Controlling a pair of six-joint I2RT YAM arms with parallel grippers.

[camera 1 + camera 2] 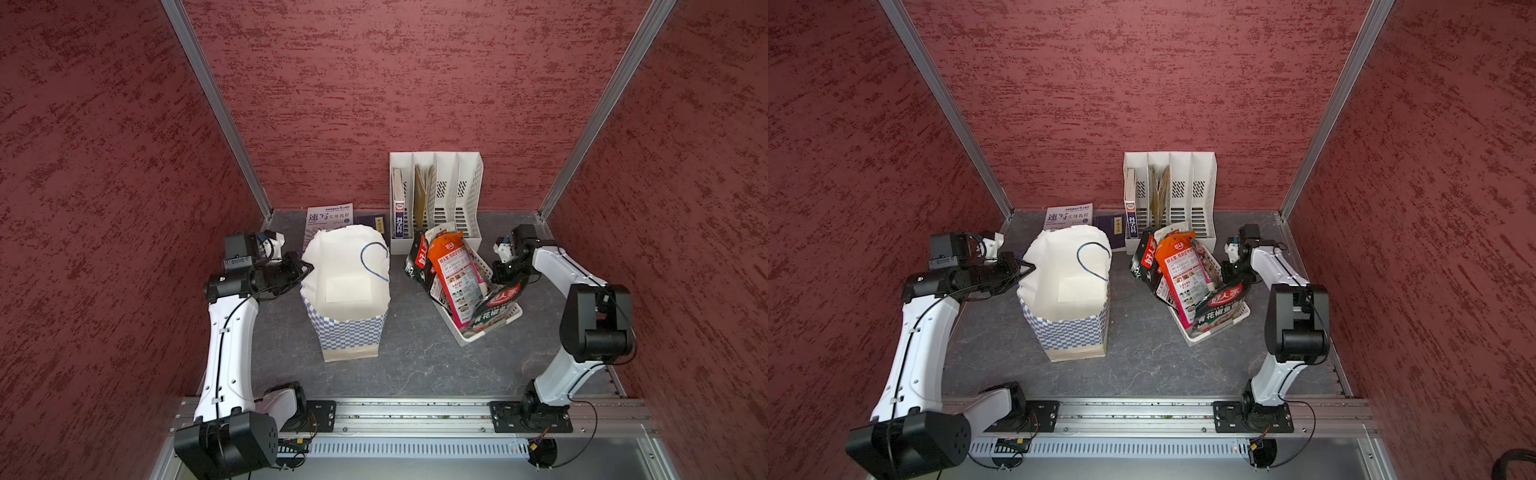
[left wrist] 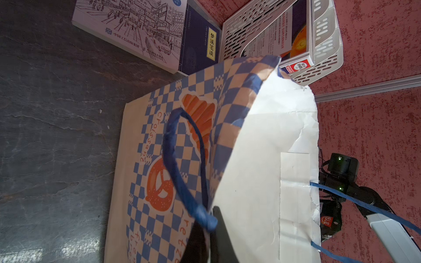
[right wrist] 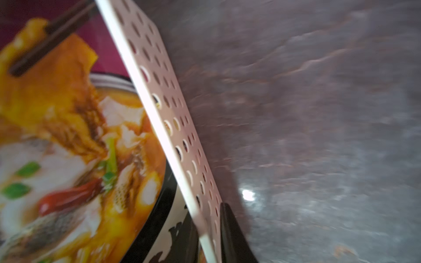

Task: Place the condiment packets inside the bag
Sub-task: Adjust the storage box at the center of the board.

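Right wrist view: my right gripper (image 3: 206, 213) straddles wall of white perforated plastic basket (image 3: 173, 113), clamp uncertain; glossy condiment packets (image 1: 451, 274) inside, beside white checkered paper bag (image 1: 349, 328); left gripper (image 2: 209, 227) pinches bag rim; step: first pick; next needs packet between jaws.

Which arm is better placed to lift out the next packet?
Right. The right gripper sits at the basket of condiment packets, straddling its wall; the left gripper is shut on the bag at its rim.
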